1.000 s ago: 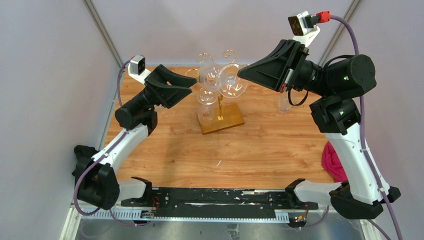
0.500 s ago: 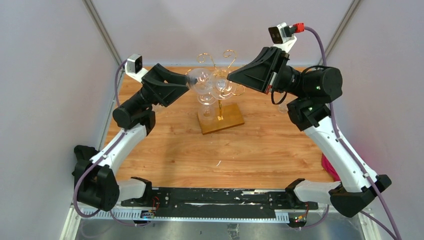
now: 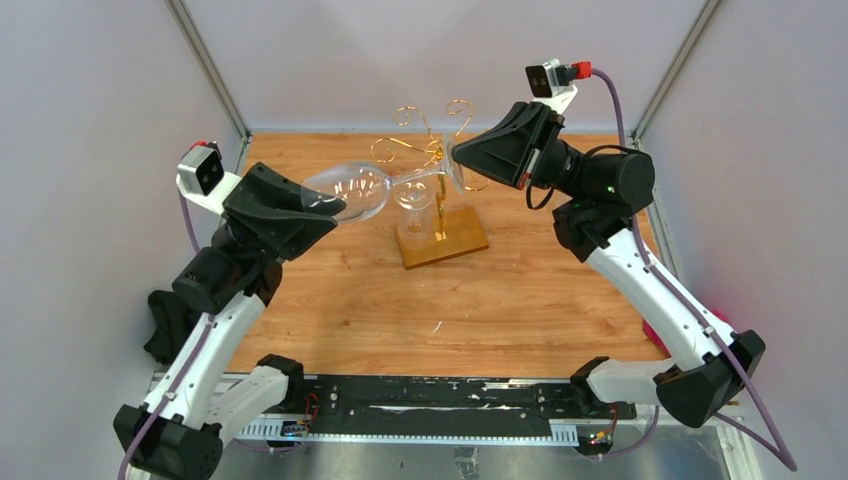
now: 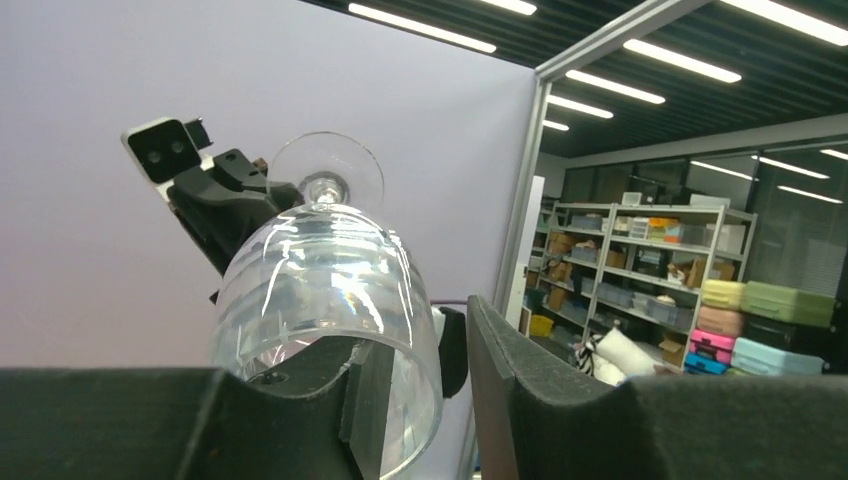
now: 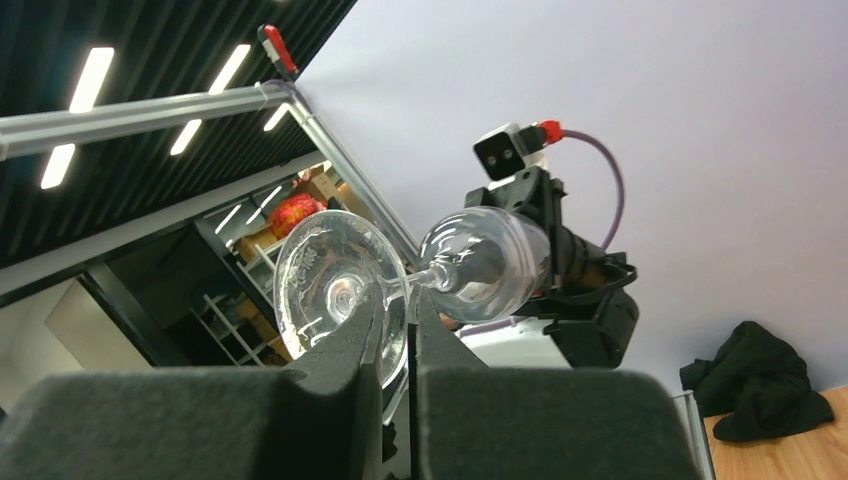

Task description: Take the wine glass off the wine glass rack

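A clear wine glass lies on its side in the air between my two grippers, left of the gold wire rack and free of its arms. My right gripper is shut on the rim of the foot; in the right wrist view its fingertips pinch the edge of the foot. My left gripper is at the bowl. In the left wrist view one finger is inside the bowl and the other is outside, with a gap to the glass.
A second glass hangs upside down on the rack above its wooden base. A pink cloth lies at the table's right edge. Pale grey walls and metal posts close in the back and sides.
My left arm has drawn back to the left and higher, and the glass bowl has come left, away from the rack's arms. My right gripper has moved left and down with the foot.
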`<state>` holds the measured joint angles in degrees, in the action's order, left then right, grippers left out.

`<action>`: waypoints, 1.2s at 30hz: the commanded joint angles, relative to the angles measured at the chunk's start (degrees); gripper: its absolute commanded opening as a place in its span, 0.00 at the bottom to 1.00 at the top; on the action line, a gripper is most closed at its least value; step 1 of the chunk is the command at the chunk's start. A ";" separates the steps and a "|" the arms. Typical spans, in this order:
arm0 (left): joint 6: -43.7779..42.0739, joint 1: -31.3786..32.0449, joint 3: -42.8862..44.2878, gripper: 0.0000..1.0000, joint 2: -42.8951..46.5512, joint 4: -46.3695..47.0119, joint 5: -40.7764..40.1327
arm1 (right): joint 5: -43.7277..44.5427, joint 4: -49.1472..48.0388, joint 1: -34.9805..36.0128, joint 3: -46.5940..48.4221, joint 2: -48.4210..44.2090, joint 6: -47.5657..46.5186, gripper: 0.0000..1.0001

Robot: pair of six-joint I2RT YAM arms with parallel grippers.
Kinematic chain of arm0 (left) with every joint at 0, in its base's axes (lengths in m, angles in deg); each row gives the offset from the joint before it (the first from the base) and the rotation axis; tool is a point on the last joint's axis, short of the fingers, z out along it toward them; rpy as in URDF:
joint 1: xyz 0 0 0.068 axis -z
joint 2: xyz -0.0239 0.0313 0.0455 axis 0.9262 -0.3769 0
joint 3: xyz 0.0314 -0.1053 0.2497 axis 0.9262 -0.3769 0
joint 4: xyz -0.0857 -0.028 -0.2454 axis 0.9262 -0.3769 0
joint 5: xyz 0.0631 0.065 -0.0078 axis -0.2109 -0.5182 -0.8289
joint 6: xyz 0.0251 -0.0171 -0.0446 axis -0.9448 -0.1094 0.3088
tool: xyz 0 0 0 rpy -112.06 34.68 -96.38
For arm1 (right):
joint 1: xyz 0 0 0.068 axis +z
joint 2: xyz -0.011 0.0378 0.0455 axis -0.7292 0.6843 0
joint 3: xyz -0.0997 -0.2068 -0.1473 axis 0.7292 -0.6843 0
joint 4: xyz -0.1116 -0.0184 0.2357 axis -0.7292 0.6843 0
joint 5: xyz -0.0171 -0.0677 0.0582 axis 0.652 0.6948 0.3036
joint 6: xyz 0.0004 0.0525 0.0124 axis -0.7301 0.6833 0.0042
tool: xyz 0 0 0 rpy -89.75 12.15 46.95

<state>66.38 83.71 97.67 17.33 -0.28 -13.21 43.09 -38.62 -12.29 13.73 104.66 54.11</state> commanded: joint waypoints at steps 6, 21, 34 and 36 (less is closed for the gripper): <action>-10.83 0.83 1.18 0.17 5.56 -18.05 1.72 | -3.19 4.79 1.43 0.50 4.10 -3.27 0.00; -41.19 0.84 14.47 0.00 17.26 -70.43 -18.58 | 3.64 30.11 0.94 5.23 -5.33 -24.07 0.83; -69.41 0.84 72.89 0.00 -12.71 -143.19 -58.72 | 14.58 66.86 -12.83 12.78 -13.55 -42.44 0.89; -71.14 0.84 79.33 0.00 -18.41 -151.12 -61.98 | 15.42 69.47 -13.69 13.67 -13.52 -44.08 0.90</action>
<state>3.93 84.70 165.98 10.38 -124.05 -61.21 54.74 17.88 -23.53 24.04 91.77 18.09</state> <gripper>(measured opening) 0.219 0.895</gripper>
